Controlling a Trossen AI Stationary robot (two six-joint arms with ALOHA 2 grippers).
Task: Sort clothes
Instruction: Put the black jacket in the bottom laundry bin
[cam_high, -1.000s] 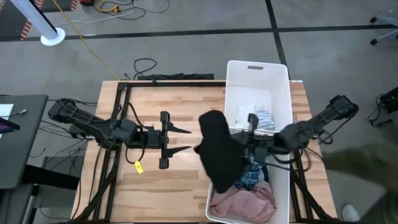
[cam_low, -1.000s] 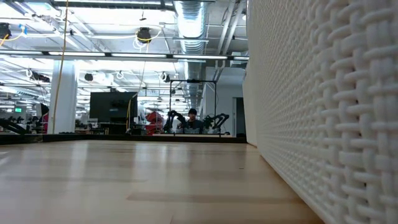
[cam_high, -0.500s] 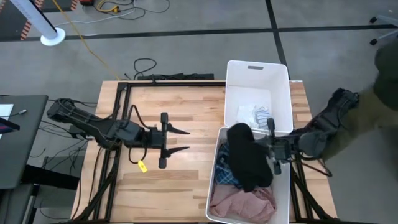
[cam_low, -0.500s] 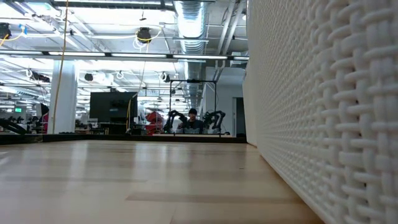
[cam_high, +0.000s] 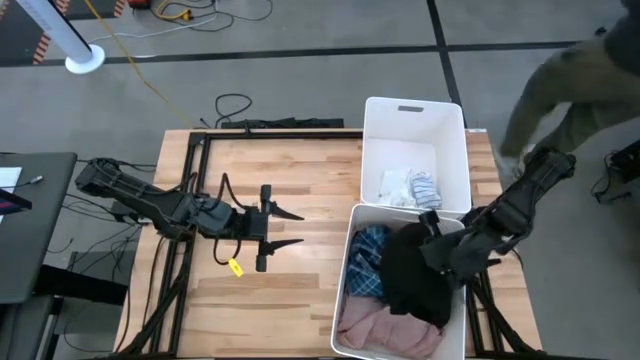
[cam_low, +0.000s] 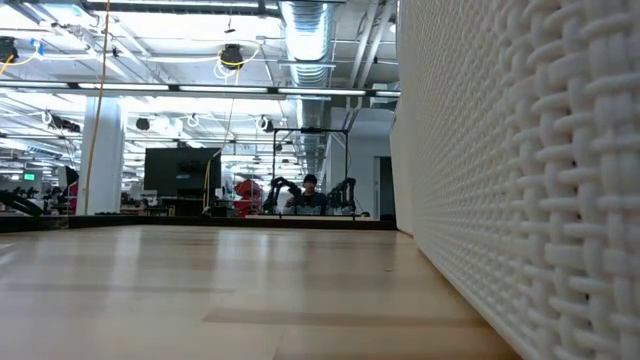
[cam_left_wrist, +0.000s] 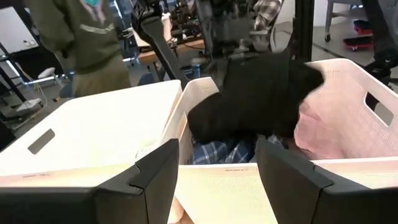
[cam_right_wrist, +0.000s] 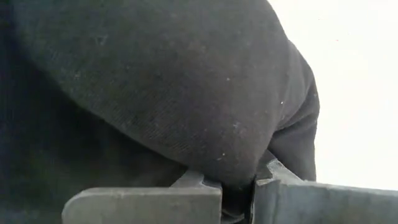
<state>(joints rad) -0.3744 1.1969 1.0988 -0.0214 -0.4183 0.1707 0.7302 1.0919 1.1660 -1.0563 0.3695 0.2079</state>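
Wooden table (cam_high: 290, 170); bins (cam_high: 415, 120) bear no legible labels.

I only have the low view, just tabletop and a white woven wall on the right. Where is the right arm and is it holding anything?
Observer: The right gripper is over the nearer white bin, its jaws shut on a black garment.
Operator: Is that garment in the bin or above the table?
Observer: It drapes inside the bin, over a blue plaid shirt and beside a pink garment.
Operator: And the left arm?
Observer: The left gripper hangs over bare wooden table, jaws open, holding nothing.
Operator: Anything in the other bin?
Observer: The farther bin holds small white and striped socks.
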